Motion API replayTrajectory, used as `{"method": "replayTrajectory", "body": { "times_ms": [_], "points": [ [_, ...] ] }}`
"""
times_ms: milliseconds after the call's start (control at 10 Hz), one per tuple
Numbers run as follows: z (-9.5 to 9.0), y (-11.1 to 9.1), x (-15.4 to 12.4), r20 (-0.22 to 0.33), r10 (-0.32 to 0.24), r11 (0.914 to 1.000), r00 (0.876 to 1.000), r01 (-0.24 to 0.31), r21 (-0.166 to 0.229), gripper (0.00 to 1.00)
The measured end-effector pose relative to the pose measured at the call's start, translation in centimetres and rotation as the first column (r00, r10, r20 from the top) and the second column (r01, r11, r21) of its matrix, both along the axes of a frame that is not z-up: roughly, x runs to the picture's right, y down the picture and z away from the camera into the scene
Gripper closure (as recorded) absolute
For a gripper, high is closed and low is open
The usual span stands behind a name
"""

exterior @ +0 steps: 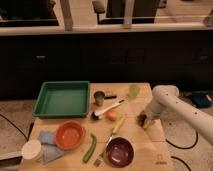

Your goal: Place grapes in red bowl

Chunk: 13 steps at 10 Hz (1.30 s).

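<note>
Grapes (142, 119) are down at the right edge of the wooden table (145, 145), a small dark lump only partly seen under the tip of the white arm (170, 102). Nearest the camera, a dark maroon bowl (119, 152) is set at the front, with a green pod-like vegetable (90, 148) beside it and a white cup (32, 150) at the front left corner. A step further back, the red bowl (69, 135) is found on the left, resting partly on a blue cloth (47, 145), and nothing can be seen inside it. So the placing is judged not yet done: the fruit and the bowl are well apart, with the width of the table between them.

Mid-table, the gripper (144, 120) is lowered right onto the grapes. Whether its fingers are spread or pinched on the bunch cannot be told; they are lost against the dark fruit. A little orange fruit (111, 114) and a white-handled brush (107, 109) are passed on the way back, then a metal cup (99, 97), a pale green cup (133, 90) and the green tray (62, 98). The arm is cut off by the right edge.
</note>
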State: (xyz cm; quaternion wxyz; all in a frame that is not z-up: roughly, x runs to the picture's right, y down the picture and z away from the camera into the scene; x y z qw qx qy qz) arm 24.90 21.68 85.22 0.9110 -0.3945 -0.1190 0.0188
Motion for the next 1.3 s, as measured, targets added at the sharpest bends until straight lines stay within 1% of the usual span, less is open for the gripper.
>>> {"method": "replayTrajectory", "body": {
  "times_ms": [100, 200, 300, 400, 600, 700, 1000, 1300],
  "points": [
    [0.0, 0.0, 0.0, 0.000, 0.000, 1.0000, 1.000, 0.000, 0.000, 0.95],
    [-0.1, -0.1, 0.1, -0.001, 0.000, 1.0000, 1.000, 0.000, -0.001, 0.99],
    [-0.2, 0.4, 0.1, 0.000, 0.003, 0.9999, 1.000, -0.003, -0.011, 1.00],
    [-0.2, 0.4, 0.3, -0.002, 0.002, 1.0000, 1.000, -0.002, -0.009, 1.00],
    [-0.2, 0.1, 0.0, -0.003, -0.032, 0.9994, 0.999, 0.032, -0.013, 1.00],
    [-0.4, -0.6, -0.6, -0.001, -0.054, 0.9985, 0.999, 0.054, -0.011, 1.00],
    [-1.9, -2.2, -1.2, -0.003, -0.094, 0.9956, 0.996, 0.094, 0.009, 1.00],
    [-3.6, -4.0, -1.8, 0.002, -0.115, 0.9919, 0.993, 0.115, 0.054, 1.00]
  ]
}}
